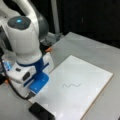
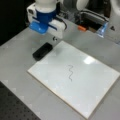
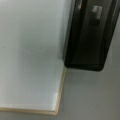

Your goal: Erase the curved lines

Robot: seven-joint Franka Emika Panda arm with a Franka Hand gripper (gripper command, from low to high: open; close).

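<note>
Nearest in the wrist view lies a corner of the whiteboard [image 3: 30, 50], glossy white with a thin pale wooden edge, and just beside it the black eraser [image 3: 87, 37], a rounded rectangular block lying flat on the grey desk [image 3: 95, 95]. In both front views the eraser [image 2: 42, 51] sits at the board's edge, right below the arm's wrist. The gripper [image 2: 54, 38] hangs above it without touching, mostly hidden behind the blue and white mount; whether its jaws are apart or together I cannot tell. Nothing is held that I can see. Further out, near the middle of the board [image 2: 82, 82], the curve lines [image 2: 70, 72] remain whole: a short, thin, dark-grey wavy squiggle, also plain in a front view [image 1: 71, 85] and well apart from the eraser [image 1: 41, 112]. The ink is only a film on a smooth, hard surface, so I judge it should wipe off with light rubbing. The eraser looks light and stiff, best pinched across its narrow width. The board looks rigid and slippery, and could slide on the matt desk if pushed.
</note>
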